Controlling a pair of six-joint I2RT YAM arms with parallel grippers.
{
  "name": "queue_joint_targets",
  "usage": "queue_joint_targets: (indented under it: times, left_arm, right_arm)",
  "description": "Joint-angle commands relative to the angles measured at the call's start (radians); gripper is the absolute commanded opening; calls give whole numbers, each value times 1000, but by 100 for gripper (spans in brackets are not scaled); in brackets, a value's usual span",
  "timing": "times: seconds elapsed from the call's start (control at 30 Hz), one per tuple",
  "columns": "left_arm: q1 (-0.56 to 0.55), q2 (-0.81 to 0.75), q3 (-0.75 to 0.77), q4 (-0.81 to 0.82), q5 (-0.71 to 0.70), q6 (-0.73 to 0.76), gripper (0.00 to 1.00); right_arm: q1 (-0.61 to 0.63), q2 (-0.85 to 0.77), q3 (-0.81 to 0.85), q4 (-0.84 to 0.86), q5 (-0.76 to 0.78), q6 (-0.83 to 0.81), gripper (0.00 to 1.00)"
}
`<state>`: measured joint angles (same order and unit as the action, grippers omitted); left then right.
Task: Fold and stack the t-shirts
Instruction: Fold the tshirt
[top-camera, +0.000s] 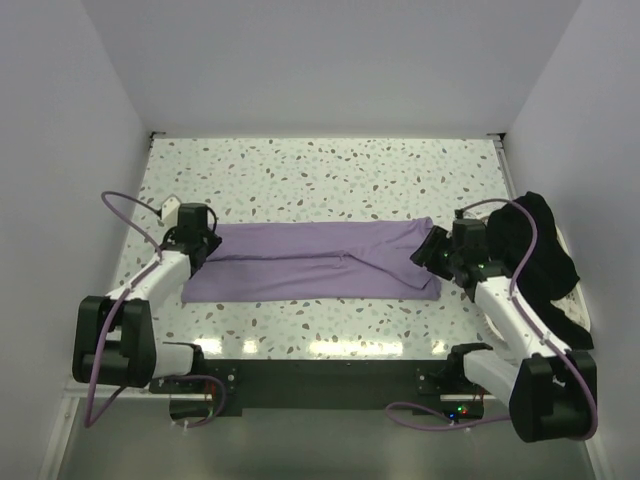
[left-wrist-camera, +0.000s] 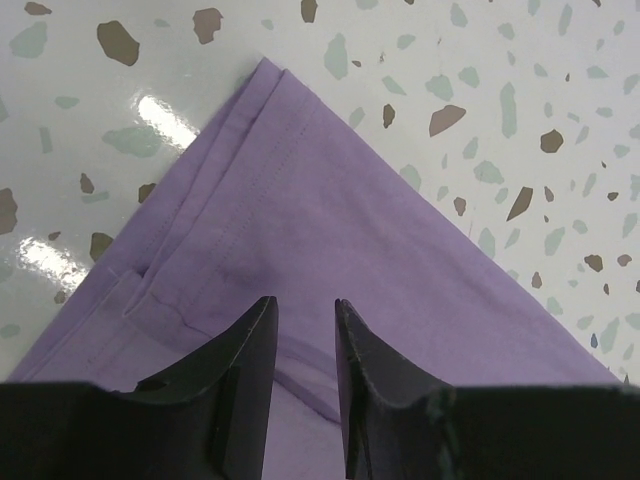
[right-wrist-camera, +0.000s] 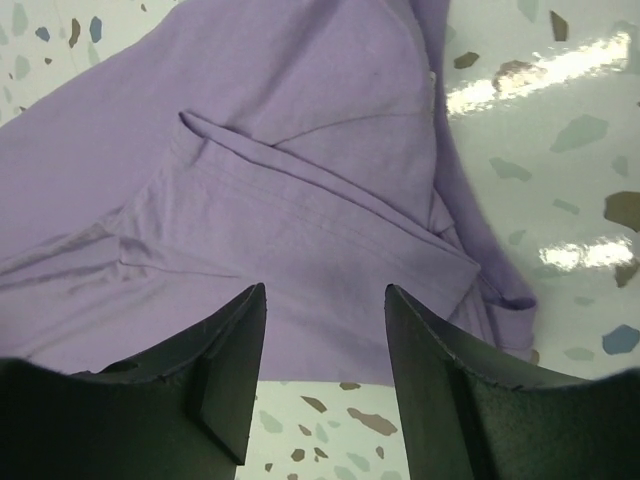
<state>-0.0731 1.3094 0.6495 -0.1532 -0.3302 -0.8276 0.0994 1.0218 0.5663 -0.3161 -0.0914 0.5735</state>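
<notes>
The lavender t-shirt (top-camera: 320, 262) lies flat across the table's middle, folded into a long strip. My left gripper (top-camera: 200, 250) hovers over its left end. In the left wrist view the gripper (left-wrist-camera: 305, 302) is open by a narrow gap, with nothing between the fingers, above the shirt's hemmed corner (left-wrist-camera: 330, 200). My right gripper (top-camera: 432, 250) is at the strip's right end. It stands open (right-wrist-camera: 325, 290) over the right edge of the shirt (right-wrist-camera: 250, 150), where a sleeve is folded in. The black t-shirt (top-camera: 555, 262) lies bunched at the table's right side, behind my right arm.
The speckled table (top-camera: 320, 180) is enclosed by white walls at the back, left and right. Both arm bases and a dark mounting plate (top-camera: 320, 375) line the near edge. Purple cables loop off each arm.
</notes>
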Motion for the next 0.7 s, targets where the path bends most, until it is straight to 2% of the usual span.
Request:
queue_joint_targets:
  times: [0.0,0.13,0.17,0.37,0.67]
  left_arm:
    - [-14,20,36,76,10,10,34]
    - [-28,37,27,87,22,13,33]
    - [-30,39,27,90,26,13,33]
    - [-36,34,21,92,37,25,32]
    - [-36,34,24,96,51,31,31]
  right_arm:
    - [54,102,105,94,-19,-27,54]
    - [242,254,217,124,154,-50,54]
    - [250,326,237,144,165,-52,53]
    - [273,521,348,209,243,-96,51]
    - [307,655,414,281,231,-100,50]
